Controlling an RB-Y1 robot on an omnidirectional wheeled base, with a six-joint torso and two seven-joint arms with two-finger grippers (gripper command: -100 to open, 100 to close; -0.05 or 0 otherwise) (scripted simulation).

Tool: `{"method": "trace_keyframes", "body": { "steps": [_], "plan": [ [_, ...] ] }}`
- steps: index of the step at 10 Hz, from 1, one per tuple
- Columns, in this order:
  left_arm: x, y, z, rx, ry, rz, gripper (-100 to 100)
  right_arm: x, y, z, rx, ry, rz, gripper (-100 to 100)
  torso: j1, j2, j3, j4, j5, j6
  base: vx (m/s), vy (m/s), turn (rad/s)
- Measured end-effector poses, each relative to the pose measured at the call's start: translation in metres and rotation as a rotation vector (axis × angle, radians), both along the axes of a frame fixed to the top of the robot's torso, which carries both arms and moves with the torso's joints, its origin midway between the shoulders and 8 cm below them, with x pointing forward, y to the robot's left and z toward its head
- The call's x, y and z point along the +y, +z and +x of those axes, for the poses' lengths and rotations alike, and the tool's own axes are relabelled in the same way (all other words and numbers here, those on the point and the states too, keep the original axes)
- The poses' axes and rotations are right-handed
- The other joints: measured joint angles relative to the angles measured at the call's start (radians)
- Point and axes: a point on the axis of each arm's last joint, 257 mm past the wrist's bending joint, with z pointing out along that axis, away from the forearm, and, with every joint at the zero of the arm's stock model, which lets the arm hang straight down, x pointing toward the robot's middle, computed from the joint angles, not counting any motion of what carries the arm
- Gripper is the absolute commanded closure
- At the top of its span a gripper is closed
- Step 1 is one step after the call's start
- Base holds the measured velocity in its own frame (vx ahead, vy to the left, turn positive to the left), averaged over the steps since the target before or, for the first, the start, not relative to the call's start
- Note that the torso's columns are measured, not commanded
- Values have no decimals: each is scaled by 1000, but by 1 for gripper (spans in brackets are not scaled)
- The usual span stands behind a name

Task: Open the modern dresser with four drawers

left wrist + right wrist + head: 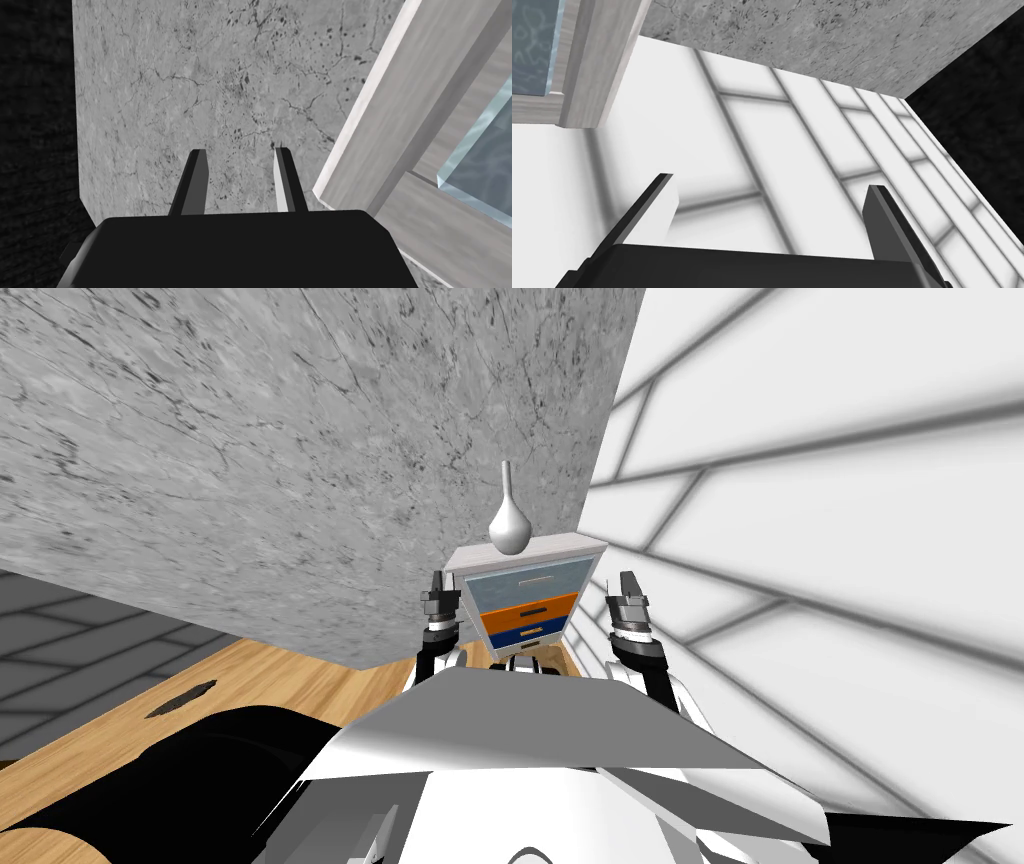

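Grey wood-grain dresser (527, 588): dead ahead of you, backed against the marbled grey wall (300, 438), with the white panelled wall (850, 538) on its right. A white vase (509, 526) stands on top.
Drawers: glassy blue-grey top drawer (530, 578), then orange drawer (530, 613), then blue drawer (527, 635). All look flush. I can't read the fourth.
Handles: short bars, long axis horizontal across each front.
Key relation: the dresser sits between your two claws. Both flank its sides and aim past it at the walls, neither at a drawer front.
Left gripper (239, 150): forearm up, just beside the dresser's left edge, with the frame close off its inner finger. Fingers narrow, slim gap, nothing held.
Right gripper (770, 181): forearm up on the other side, a little further off the cabinet. Fingers wide, empty.
Nearer arm: left, by my read.
Next move (my call): swing one claw inward to face a front, with one finger above and one below a bar.
Risk: a jerky pull could rock the vase.
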Motion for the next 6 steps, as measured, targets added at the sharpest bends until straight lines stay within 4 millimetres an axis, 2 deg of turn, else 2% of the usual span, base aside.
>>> {"method": "trace_keyframes", "body": {
  "steps": [6],
  "plan": [
    [0, 0, 0, 0, 0, 0, 0, 19, -17, 19, 39, -106, -378, -100, -1, 1, -1, 1, 0, 0, -21, 58, -32]
  ]
}}
